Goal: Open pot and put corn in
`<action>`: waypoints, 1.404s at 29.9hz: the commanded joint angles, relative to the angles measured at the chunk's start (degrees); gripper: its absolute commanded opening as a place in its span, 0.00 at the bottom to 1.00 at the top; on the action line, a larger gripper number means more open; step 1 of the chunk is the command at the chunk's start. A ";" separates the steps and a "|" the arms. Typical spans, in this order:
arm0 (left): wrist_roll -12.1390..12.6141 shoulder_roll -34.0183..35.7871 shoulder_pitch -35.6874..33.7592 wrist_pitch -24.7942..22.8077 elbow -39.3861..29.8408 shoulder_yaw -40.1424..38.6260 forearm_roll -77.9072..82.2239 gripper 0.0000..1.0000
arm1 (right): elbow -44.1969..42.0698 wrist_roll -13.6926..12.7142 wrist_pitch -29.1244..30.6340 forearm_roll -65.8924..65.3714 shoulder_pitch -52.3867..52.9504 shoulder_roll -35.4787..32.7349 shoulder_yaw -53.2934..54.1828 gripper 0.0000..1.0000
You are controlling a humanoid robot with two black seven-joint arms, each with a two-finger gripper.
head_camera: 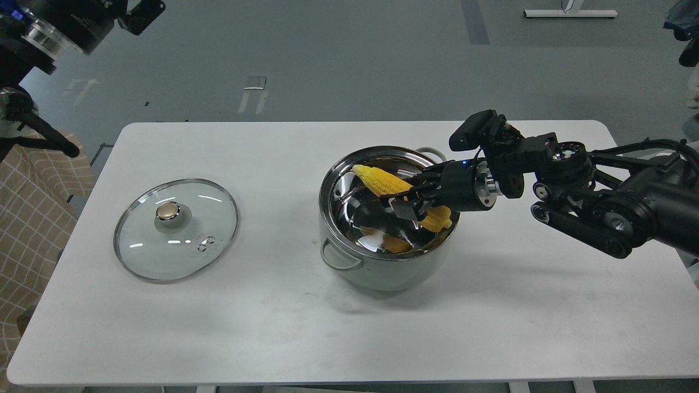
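The pale grey-green pot (382,273) stands open in the middle of the white table, its steel inside showing. My right gripper (407,203) reaches in over the pot's right rim and is shut on the yellow corn cob (382,181). The cob lies slanted inside the pot's mouth, tip toward the far left, thick end near the right rim. A yellow reflection shows on the pot's bottom. My left gripper (143,12) is raised at the top left corner, far from the pot; its fingers cannot be told apart.
The flat glass lid with gold knob (176,228) lies on the table (273,338) left of the pot. A checked cloth (27,229) hangs beyond the table's left edge. The right arm spans the table's right side.
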 commanded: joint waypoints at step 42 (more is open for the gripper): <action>0.00 -23.55 5.80 0.00 23.35 -0.27 -1.32 0.98 | -27.25 0.89 -1.49 55.30 -17.31 11.58 54.66 1.00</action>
